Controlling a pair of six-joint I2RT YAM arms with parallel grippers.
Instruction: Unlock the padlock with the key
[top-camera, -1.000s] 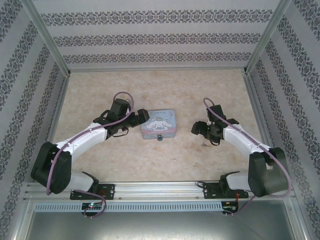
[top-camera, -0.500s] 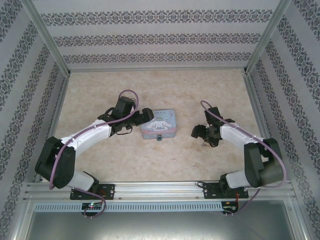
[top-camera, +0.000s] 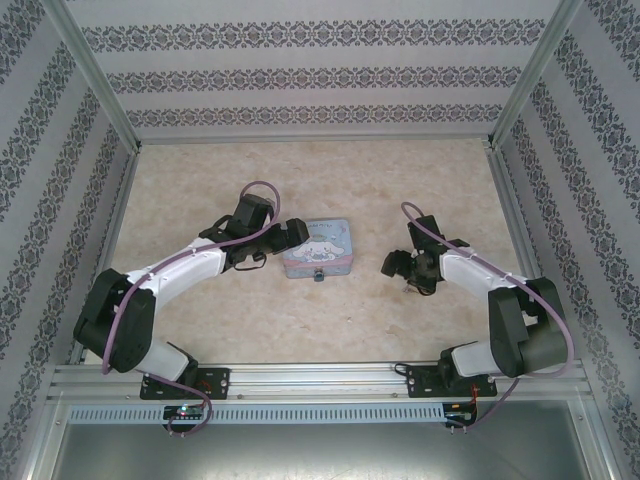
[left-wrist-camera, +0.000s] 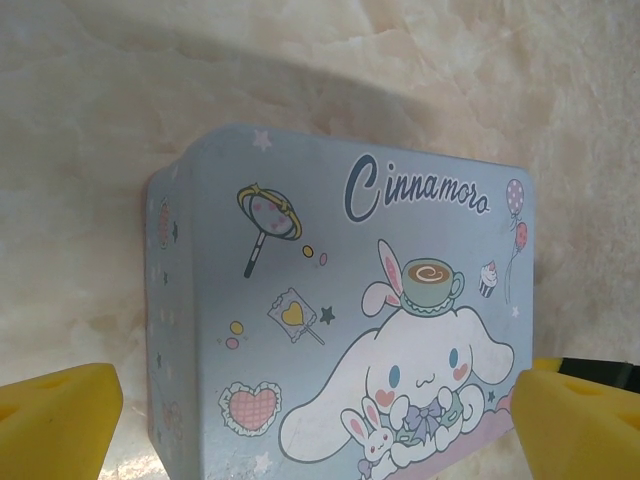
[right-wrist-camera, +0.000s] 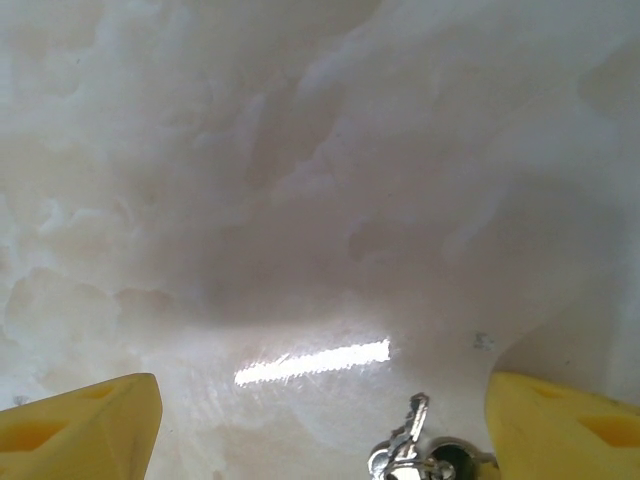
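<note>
The left jaws stand wide at the left end of the tin (top-camera: 318, 245). Closing off-centre could shove it and swing the padlock (top-camera: 320, 276) at its near edge. The right jaws, also wide and empty, hover over the key (right-wrist-camera: 408, 447), which lies flat on the counter (top-camera: 300, 330). Thin metal on that gloss may skid away. The counter is pale and marbled, and patterned walls (top-camera: 300, 75) enclose it.
</note>
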